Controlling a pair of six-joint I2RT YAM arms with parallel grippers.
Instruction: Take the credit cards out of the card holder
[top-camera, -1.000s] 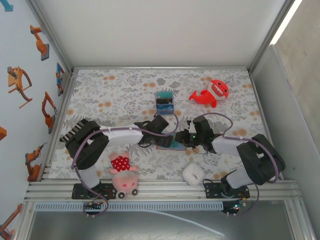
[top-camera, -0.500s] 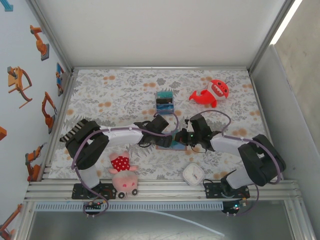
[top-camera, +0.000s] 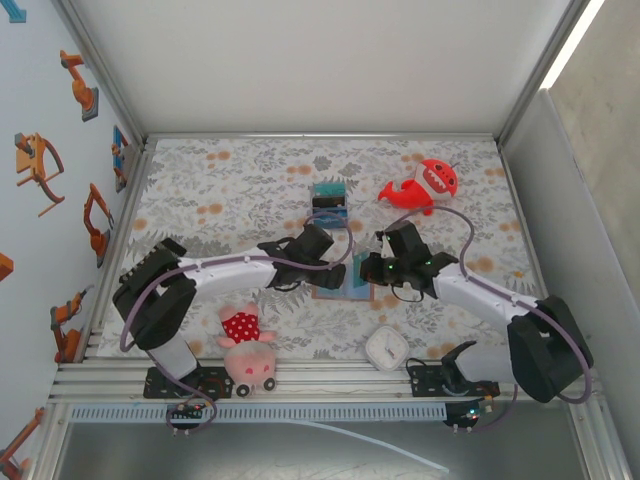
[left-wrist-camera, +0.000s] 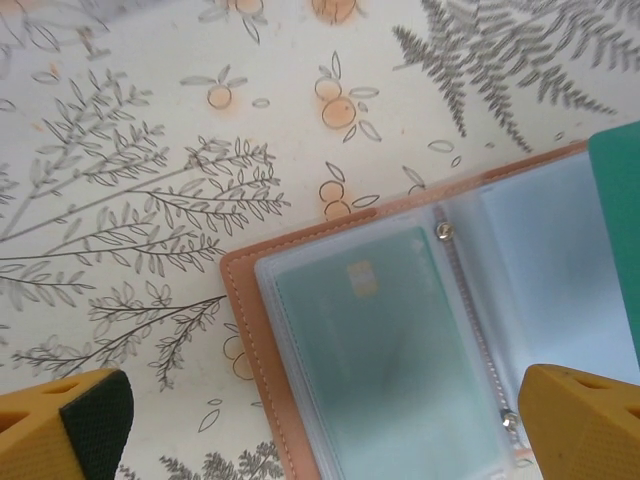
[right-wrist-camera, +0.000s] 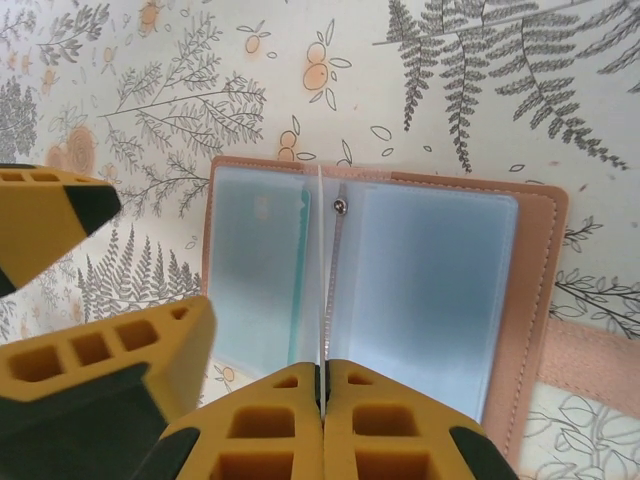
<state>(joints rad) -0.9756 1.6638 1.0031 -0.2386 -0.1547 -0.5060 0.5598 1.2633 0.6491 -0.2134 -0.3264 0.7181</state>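
I have the mat (top-camera: 230, 190) in view from above. The holder (right-wrist-camera: 530, 300) lies on it open and flat, about midway between the left and right edges and nearer the near edge than the far one. As I judge it, the opening part is done and the emptying is not. I see no card lying loose on the mat, but I count one out, in the right gripper.

The left gripper (left-wrist-camera: 325, 425) hangs over the holder's left half with its fingers spread as wide as they go, holding nothing. The right gripper (right-wrist-camera: 322, 400) is clamped tight on a thin leaf (right-wrist-camera: 322, 260) that stands on edge over the spine. That leaf is a green card.

A green card (left-wrist-camera: 372, 335) with a chip sits inside the left sleeve, fully tucked in. The right-hand sleeve looks pale, and I cannot tell if it holds anything. My reading is that at least this one card is left to pull, and likely about half of the work is ahead of me.
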